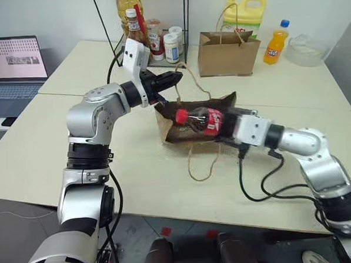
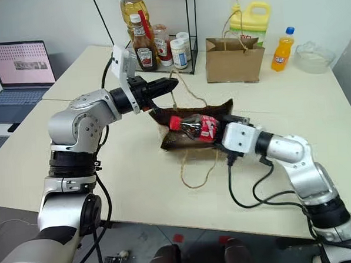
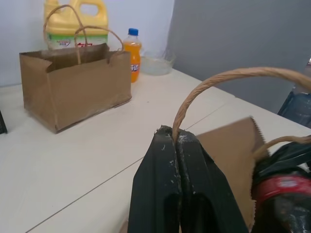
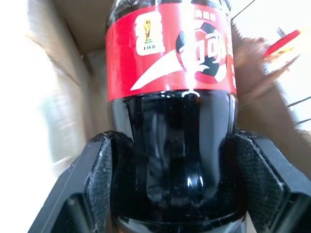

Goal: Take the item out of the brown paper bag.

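The brown paper bag (image 1: 171,133) lies creased in the middle of the table, its mouth turned toward my right arm. My left gripper (image 1: 176,78) hovers above the bag's far left corner, shut on one twine handle (image 3: 228,75) that arcs up from the bag. The item, a cola bottle (image 1: 201,119) with red label and red cap, lies level over the bag's mouth, cap toward my left. My right gripper (image 1: 223,124) is shut on the bottle's lower body, and its fingers (image 4: 99,170) clamp the dark base on both sides.
A smaller boxy paper bag (image 1: 227,53) stands at the back, with a yellow jug (image 1: 246,13), an orange soda bottle (image 1: 276,44) and a clear bowl (image 1: 305,49) nearby. Sauce bottles (image 1: 153,41) crowd the back middle. A laptop (image 1: 13,66) sits far left. The bag's other handle (image 1: 204,165) trails toward the near edge.
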Robot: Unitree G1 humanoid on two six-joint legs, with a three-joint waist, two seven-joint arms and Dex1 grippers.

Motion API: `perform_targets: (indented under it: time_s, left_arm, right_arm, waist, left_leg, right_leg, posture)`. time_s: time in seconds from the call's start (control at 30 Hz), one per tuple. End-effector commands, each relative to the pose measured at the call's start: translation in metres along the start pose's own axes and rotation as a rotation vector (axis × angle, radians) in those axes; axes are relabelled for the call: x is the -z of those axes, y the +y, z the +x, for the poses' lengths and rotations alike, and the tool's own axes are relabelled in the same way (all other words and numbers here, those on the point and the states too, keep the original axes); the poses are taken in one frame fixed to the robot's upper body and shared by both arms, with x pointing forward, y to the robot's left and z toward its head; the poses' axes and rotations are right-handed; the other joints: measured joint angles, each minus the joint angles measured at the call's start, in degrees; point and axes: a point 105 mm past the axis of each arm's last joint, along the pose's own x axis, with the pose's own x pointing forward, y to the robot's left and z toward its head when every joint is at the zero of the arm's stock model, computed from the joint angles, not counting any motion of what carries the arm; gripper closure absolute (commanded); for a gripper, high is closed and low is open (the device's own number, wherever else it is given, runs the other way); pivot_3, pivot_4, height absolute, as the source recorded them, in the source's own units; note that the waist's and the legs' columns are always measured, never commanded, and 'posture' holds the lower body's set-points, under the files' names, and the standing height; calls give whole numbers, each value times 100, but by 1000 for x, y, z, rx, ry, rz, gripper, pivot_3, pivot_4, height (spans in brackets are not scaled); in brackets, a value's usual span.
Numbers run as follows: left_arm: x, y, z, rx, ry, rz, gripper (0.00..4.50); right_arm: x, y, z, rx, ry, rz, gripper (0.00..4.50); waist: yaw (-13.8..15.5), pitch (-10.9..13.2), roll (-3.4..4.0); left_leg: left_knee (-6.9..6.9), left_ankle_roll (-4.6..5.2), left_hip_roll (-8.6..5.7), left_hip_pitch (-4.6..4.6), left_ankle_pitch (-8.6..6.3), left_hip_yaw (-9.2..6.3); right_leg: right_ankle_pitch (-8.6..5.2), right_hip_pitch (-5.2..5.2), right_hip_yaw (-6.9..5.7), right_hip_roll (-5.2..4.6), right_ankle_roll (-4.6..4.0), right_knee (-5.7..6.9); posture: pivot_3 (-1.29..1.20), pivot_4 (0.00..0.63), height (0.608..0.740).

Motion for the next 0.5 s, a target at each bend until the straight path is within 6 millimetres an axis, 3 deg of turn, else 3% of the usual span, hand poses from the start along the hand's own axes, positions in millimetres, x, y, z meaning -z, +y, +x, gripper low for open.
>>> perform_targets:
  time_s: [0.03, 0.17, 0.3, 0.5]
  left_arm:
    - [-9, -1, 1, -14, -33, 40, 4500]
    - [-5, 0, -1, -27, -24, 35, 4500]
    - [-4, 2, -2, -35, -21, 32, 4500]
    - [-4, -1, 1, -29, -23, 33, 4500]
  right_arm:
    - [-30, -20, -21, 120, -125, -51, 1406]
    - [-22, -49, -47, 373, -74, 41, 1406]
    - [10, -86, -75, 642, 78, 210, 1406]
    - [82, -58, -83, 438, 497, 336, 1406]
  waist:
    - [-12, 0, 0]
    - [-15, 0, 0]
    - [-4, 0, 0]
    - [4, 1, 2]
  left_leg:
    - [0, 0, 0, 0, 0, 0]
    - [0, -9, 0, 0, 5, 0]
    - [4, -12, -1, -1, 7, 0]
    - [-1, -9, -2, -1, 6, 1]
  right_leg:
    - [0, -1, 0, 0, 0, 0]
    - [0, -3, 1, 1, 0, 5]
    - [0, -1, 3, 0, -1, 6]
    - [0, -4, 3, 0, -1, 3]
  posture:
    - [0, 150, 740]
    - [0, 150, 740]
    - [0, 150, 740]
    - [0, 150, 740]
